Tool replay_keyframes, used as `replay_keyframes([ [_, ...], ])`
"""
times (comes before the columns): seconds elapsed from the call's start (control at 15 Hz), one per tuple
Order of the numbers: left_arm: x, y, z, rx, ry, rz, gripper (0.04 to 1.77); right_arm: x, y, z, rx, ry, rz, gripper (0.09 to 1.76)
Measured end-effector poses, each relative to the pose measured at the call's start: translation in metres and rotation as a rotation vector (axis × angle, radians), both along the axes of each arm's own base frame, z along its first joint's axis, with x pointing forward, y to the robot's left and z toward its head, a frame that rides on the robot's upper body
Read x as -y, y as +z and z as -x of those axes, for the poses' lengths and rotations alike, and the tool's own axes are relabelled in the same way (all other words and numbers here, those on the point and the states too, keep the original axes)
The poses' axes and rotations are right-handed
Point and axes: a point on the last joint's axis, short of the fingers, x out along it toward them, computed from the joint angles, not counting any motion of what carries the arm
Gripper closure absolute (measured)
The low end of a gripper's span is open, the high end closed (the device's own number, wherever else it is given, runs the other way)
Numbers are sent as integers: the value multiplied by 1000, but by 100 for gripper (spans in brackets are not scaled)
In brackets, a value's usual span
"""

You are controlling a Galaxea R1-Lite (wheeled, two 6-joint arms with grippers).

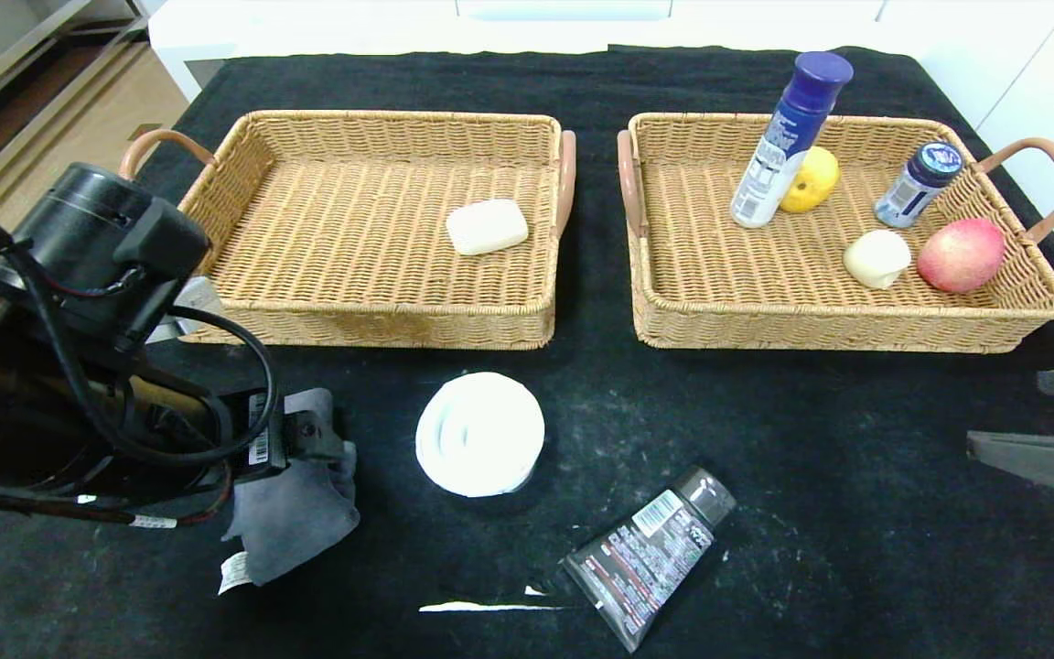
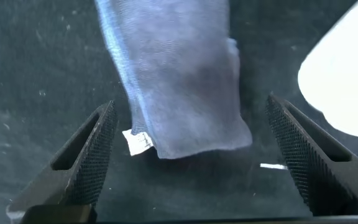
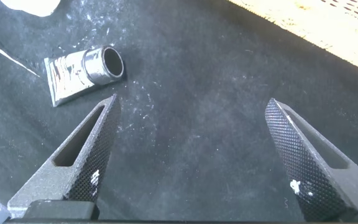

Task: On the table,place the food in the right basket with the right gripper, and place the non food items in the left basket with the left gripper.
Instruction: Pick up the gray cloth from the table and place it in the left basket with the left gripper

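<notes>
Head view, table: we see a black cloth-covered table with two wicker baskets side by side at the far half.
Head view, left basket: it holds only a cream soap bar.
Head view, right basket: we count a tall white bottle standing, a yellow fruit just behind it, a small jar, a pale bun and a red apple.
Head view, loose items: a grey cloth, a white roll and a black tube lie on the table in front of the baskets.
Head view, arms: the left arm hides its own fingers; the right gripper shows only at the right edge.
Left wrist view: only here do we see the left gripper spread wide, fingers either side of the grey cloth's tagged end, not touching it; the roll lies beside.
Right wrist view: the right gripper stands wide apart over bare cloth, holding nothing, the tube beyond it and a basket's edge nearby.
</notes>
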Motion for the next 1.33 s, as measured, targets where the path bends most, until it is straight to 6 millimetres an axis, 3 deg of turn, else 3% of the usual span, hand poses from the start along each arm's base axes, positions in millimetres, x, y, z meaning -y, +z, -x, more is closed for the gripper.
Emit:
replay_keyframes([
  [1.07,2,-33,-26,-60,101,60,9,-1,-1,5,3,20,-1,15],
  [1.33,3,-35,-27,-65,102,55,71,-1,-1,6,6,20,-2,15],
])
